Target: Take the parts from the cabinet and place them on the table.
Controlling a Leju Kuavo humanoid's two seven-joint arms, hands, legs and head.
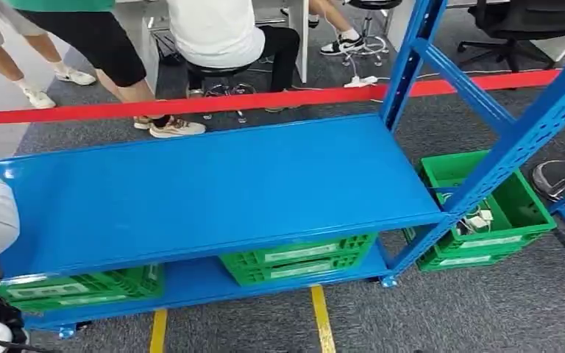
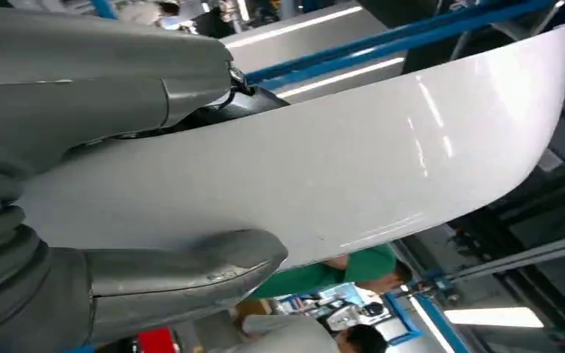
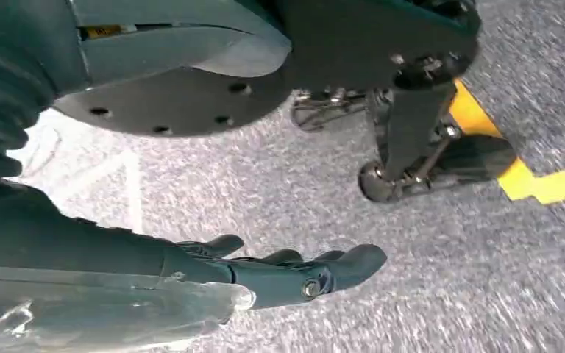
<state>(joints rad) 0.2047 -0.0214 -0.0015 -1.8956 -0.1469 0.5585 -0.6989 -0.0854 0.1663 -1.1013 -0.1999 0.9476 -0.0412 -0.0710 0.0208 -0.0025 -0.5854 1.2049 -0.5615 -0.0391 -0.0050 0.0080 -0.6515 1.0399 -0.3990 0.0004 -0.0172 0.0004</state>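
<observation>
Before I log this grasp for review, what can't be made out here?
- White part, left wrist view: near end hidden behind the left hand.
- Right hand, right wrist view: its palm is hidden.
- Green crates, head view: contents hidden under the blue shelf.

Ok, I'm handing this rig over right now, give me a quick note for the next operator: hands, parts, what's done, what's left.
Left hand: grips a curved white panel part between thumb and fingers.
Right hand: holds nothing, fingers extended, hanging over grey carpet with yellow floor tape.
Ahead: blue rack shelf, with green crates on the level below and another green crate on the floor beside the rack.
Done: one part is in hand.
Left: set it down; the position of the surface meant for it cannot be told here.
</observation>
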